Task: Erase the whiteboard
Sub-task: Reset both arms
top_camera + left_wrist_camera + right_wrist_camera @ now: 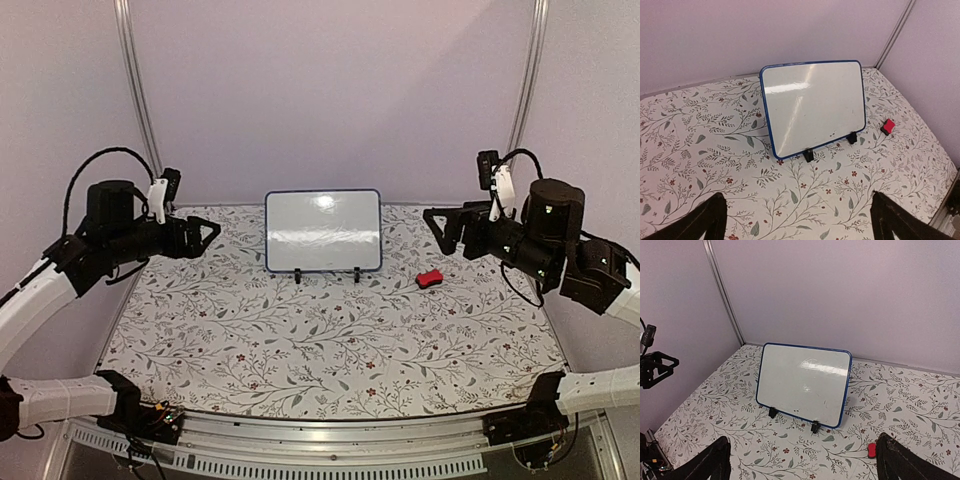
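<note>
the whiteboard (322, 230) stands upright at the back middle of the table (300, 340), long axis left to right and face seemingly clean, between the left end effector (205, 236) and right end effector (436, 232), both released and empty, the right one nearer the eraser (430, 278).

There is one whiteboard (322, 230), with two black feet (297, 276) under it. There is one red eraser block (430, 278) and one flower-patterned counter (330, 340). Two pincers are in view: one left pincer (210, 237) and one right pincer (432, 225).
</note>
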`<state>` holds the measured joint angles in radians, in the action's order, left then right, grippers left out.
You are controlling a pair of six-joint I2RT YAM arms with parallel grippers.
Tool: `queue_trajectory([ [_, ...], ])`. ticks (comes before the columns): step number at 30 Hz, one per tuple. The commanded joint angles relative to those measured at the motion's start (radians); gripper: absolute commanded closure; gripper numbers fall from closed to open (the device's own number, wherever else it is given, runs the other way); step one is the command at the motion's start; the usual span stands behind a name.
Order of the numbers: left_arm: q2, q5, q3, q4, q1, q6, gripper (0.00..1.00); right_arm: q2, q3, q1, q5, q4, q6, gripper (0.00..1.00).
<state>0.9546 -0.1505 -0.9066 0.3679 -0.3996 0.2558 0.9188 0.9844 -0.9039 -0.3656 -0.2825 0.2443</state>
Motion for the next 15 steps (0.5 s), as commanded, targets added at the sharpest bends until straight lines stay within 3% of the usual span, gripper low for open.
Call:
queue_trajectory([
  [1, -0.139, -0.042, 0.078, -0.109, -0.005, -0.104, 0.00, -0.046, -0.085, 0.000, -0.010, 0.016, -0.068, 0.01],
  [6, -0.266, -0.015, 0.215, -0.216, -0.005, -0.102, 0.00, -0.078, -0.150, 0.000, -0.024, 0.024, -0.097, 0.01],
  [15, -0.275, 0.011, 0.238, -0.217, -0.005, -0.113, 0.00, -0.152, -0.185, 0.000, -0.080, 0.093, -0.140, 0.01],
])
